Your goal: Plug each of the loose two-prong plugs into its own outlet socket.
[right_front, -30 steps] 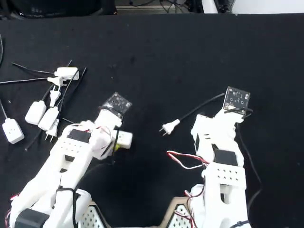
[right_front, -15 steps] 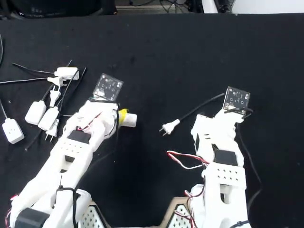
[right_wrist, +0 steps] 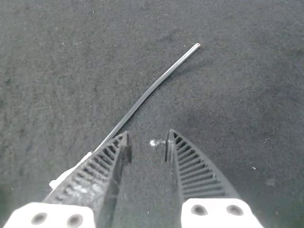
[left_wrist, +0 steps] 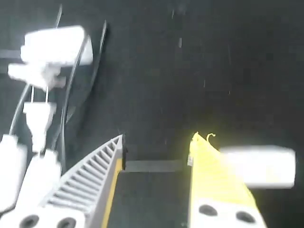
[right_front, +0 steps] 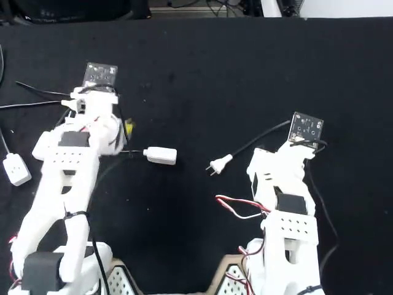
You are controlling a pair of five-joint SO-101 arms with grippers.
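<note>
Between the two arms, on the black table (right_front: pixel 202 74), lies a loose two-prong plug (right_front: pixel 219 164), and I judge it to be the piece on which the coming move turns. Its long axis runs on a diagonal: the prongs face the left arm's side and the arms' bases, while the cord (right_front: pixel 261 138) trails away toward the right arm's wrist. The prongs point wide of a white socket block (right_front: pixel 161 155), which lies flat, apart from the plug, with its long axis across the table. The right gripper (right_wrist: pixel 147 135) is spread and holds nothing. In its wrist view the cord passes just beside one finger (right_wrist: pixel 102 171) without being pinched, and the plug body sits back alongside that finger, not between the jaws. The left gripper (left_wrist: pixel 156 142) is likewise spread and empty. It hovers by the cluster of other plugs and sockets (left_wrist: pixel 52 45) at the table's left, with the socket block just beside its yellow finger (left_wrist: pixel 213 175). I judge the right arm nearer the plug and the left arm nearer the socket block. A grasp would call for the right jaws to draw back and turn across the plug's axis.
</note>
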